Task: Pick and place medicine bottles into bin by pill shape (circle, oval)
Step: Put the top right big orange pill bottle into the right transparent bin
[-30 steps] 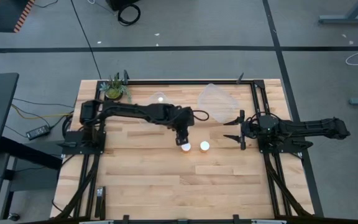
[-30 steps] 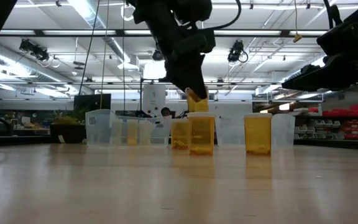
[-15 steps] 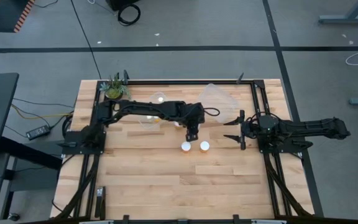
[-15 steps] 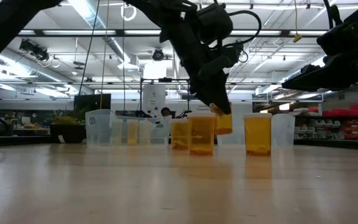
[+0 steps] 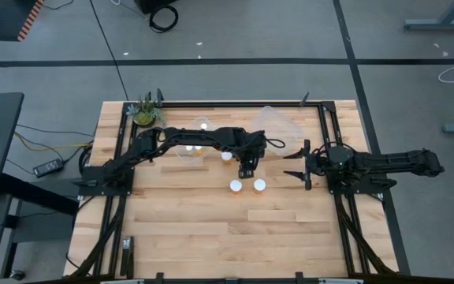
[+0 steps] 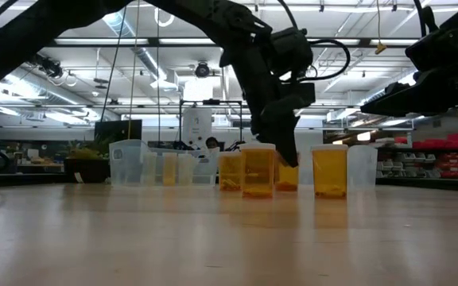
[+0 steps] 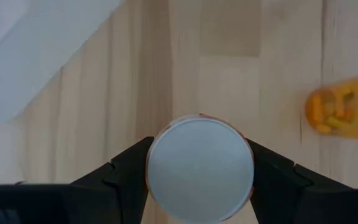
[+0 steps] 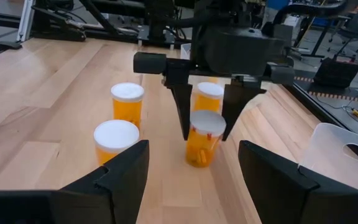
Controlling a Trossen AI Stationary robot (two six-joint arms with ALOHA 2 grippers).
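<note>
My left gripper is near the table's middle, pointing steeply down and shut on an orange medicine bottle with a white cap. Two more medicine bottles stand upright just nearer than it, and another stands to its left. Further bottles are in a clear container by my left arm. My right gripper waits open at the table's right, with nothing between its fingers. My left gripper pinches the bottle between its two fingers at the white cap's rim, one finger on each side. The fingers come from above, slanting down. The bottle hangs below them, slightly tilted, with its base low by the table; I cannot tell whether it touches.
A clear bin sits at the far right of the table, and a second clear container lies under the left arm. A small plant stands at the far left corner. Bare wood lies toward the near edge.
My left gripper has carried the orange bottle toward the table's right edge and down. It went from high above the two standing bottles to a place low beside them, on their far side. The bottle has stayed in its fingers.
</note>
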